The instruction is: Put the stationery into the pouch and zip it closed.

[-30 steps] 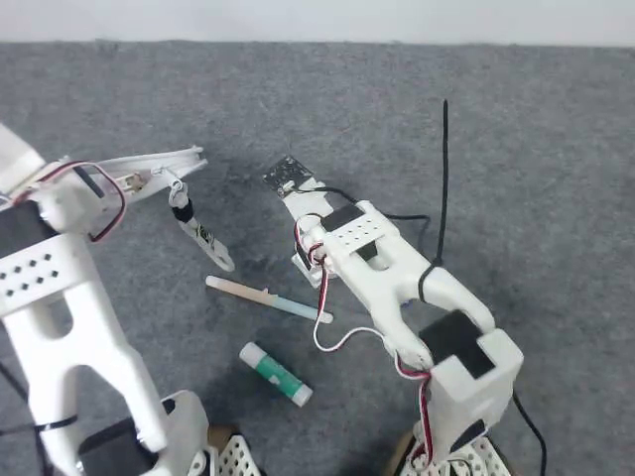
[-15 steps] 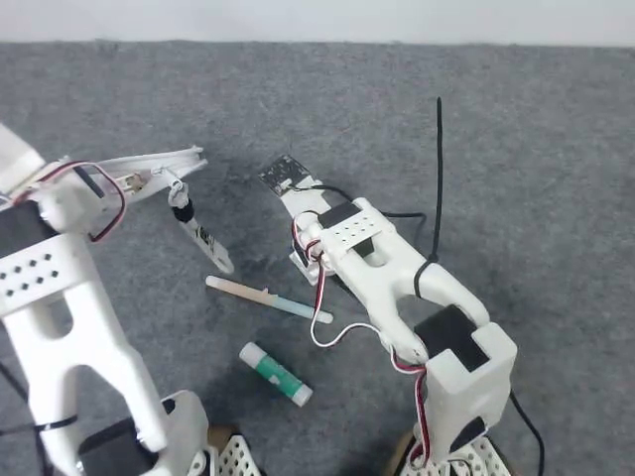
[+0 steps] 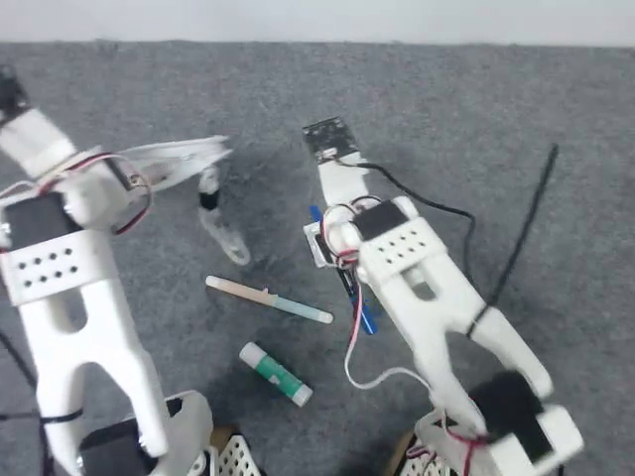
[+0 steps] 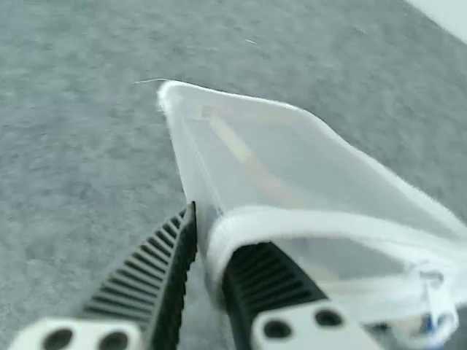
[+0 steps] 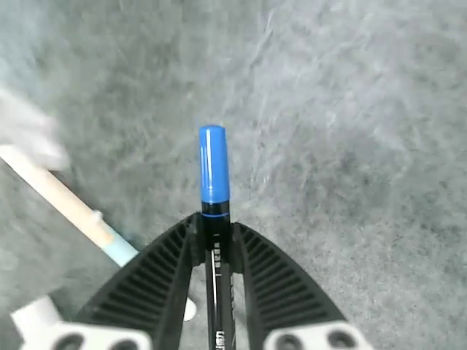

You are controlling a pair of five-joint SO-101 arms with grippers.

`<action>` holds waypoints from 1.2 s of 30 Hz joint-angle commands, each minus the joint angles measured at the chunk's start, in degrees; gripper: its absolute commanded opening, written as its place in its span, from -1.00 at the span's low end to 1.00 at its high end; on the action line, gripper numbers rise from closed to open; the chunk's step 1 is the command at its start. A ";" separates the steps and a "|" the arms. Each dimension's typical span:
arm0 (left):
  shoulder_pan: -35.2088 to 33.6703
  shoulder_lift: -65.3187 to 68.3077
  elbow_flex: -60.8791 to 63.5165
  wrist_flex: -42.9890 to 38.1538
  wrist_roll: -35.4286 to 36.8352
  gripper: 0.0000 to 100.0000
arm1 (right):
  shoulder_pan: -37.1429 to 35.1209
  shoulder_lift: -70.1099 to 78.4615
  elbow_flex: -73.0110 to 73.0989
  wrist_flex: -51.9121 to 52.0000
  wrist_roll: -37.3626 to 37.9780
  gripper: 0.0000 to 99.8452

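My left gripper (image 4: 208, 226) is shut on one edge of a translucent white pouch (image 4: 292, 168), which it holds above the carpet at the left (image 3: 184, 159). A small black-and-white piece (image 3: 220, 226) sits just below the pouch; I cannot tell whether it is attached. My right gripper (image 5: 215, 224) is shut on a blue pen (image 5: 212, 164), held over the carpet near the middle (image 3: 365, 319). On the carpet between the arms lie a pale stick pen (image 3: 268, 297) and a white glue stick with a green label (image 3: 276, 375).
Grey carpet (image 3: 496, 109) covers the table, with a white wall along the far edge. A black cable (image 3: 526, 223) runs from the right arm toward the back right. Both arm bases stand at the near edge.
The right arm has risen, and the blue pen now shows in its gripper. The left arm has carried the pouch slightly to the right.
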 commanded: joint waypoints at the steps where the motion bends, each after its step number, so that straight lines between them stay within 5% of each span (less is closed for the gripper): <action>1: 6.59 -2.73 -6.46 4.04 0.62 -0.98 | 1.01 -11.38 1.93 0.66 -3.34 -0.99; 18: 10.02 -2.64 -5.41 4.13 0.62 -0.98 | -0.04 -46.81 7.38 -7.16 -3.34 -0.99; 25: 9.93 -2.64 -5.32 4.40 0.53 -0.98 | -10.15 -48.40 7.38 -17.01 -2.99 -0.99; 36: 9.93 -2.64 -4.26 4.04 -0.44 -0.98 | -10.86 -48.31 7.47 -35.65 -3.16 -0.99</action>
